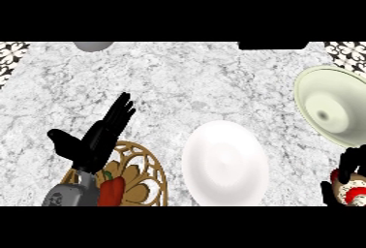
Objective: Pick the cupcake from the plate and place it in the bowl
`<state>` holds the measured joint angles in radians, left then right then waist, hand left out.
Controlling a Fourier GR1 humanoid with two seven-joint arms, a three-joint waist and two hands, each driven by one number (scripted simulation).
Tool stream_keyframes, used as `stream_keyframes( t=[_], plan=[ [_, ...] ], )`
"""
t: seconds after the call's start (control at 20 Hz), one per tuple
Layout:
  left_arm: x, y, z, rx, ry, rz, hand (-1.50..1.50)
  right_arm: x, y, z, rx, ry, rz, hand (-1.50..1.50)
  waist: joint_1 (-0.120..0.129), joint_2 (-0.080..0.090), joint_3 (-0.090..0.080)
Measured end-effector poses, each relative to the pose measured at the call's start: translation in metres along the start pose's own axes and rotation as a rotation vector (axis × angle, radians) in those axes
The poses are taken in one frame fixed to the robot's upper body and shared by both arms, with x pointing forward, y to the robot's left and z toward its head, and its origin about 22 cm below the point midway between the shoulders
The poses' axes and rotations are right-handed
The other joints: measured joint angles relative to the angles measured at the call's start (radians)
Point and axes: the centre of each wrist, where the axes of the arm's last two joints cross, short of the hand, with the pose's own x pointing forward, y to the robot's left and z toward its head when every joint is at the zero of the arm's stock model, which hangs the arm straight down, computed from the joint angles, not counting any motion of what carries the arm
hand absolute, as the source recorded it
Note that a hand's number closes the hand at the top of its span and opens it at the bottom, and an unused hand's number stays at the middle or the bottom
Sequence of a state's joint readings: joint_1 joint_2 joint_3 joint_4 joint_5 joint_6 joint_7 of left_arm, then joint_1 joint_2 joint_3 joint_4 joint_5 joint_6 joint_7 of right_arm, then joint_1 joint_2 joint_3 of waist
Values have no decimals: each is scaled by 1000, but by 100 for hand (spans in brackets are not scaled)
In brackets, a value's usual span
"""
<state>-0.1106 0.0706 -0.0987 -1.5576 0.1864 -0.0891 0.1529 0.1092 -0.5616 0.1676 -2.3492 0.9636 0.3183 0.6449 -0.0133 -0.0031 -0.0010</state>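
Between right hand [348, 180] fingers [352, 162]: the cupcake [352, 193].

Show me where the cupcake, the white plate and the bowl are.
cupcake [352, 193]: head view, on its white frosting, held by the right robot hand.
white plate [225, 162]: head view, on its bare middle.
bowl [314, 89]: head view, on its inner wall.

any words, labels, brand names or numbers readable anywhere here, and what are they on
None: no text, number or brand shows in the head view.
White plate: plain.
Pale green bowl: plain.
Cupcake in the right hand: no writing visible.
Wicker basket with a red pepper: no label.
Tiles at the top corners: an ornamental pattern, not lettering.
Left hand: no marking.
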Motion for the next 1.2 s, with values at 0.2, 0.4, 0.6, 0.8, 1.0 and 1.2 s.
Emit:
stream_keyframes(
  t=[0.2, 0.4, 0.6, 0.8, 1.0, 1.2],
  plan=[
    [2, -4, 0, -2, 7, -2, 0, -2, -18, -17, -72, 31, -23, 150, 7, 1, 0],
    [2, -2, -1, -7, 4, -1, 0, -19, -37, -38, -99, 38, -94, 150, 11, 2, 1],
    [4, -6, -2, -15, 8, 3, 0, -36, -48, -64, -113, 37, -185, 150, 15, 3, 1],
    [2, -5, -2, -18, 1, 3, 0, -61, -40, -97, -121, 47, -226, 150, 20, 5, 1],
    [-1, -8, -3, -20, 0, 2, 0, -76, -25, -133, -128, 51, -223, 150, 24, 6, 1],
    [2, -8, -6, -33, 2, 4, 0, -95, -1, -164, -133, 63, -168, 150, 29, 8, 1]
  ],
)
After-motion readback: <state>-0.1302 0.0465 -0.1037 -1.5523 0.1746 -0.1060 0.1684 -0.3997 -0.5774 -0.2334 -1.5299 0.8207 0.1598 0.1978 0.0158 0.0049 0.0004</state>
